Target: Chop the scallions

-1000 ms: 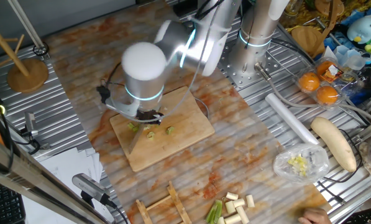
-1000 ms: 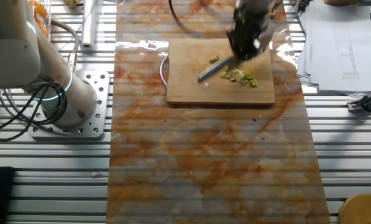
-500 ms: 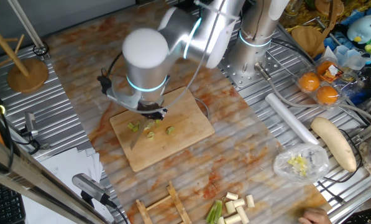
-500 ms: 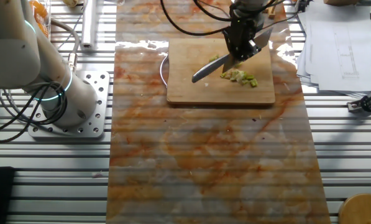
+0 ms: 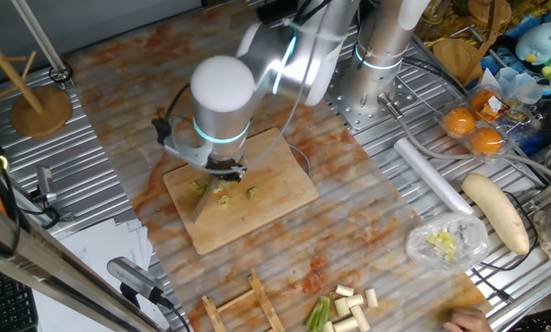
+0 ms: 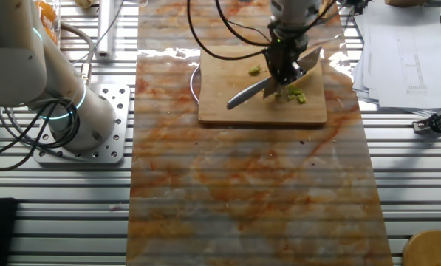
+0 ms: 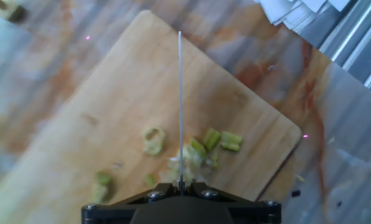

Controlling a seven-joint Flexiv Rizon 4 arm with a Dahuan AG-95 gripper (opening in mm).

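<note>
Jaws clamped on the long steel knife (image 6: 258, 88), blade over the chopped green scallion bits (image 7: 213, 142) on the pale wooden board (image 5: 275, 180). Risk: a chop could scatter bits off the board.

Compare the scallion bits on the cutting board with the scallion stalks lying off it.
The bits are tiny, yellow-green, scattered on the cutting board under the knife. The stalks are longer cylinders, paler, mostly white, grouped on the table near its edge, away from the blade. Both are cut lengths of scallion.
</note>
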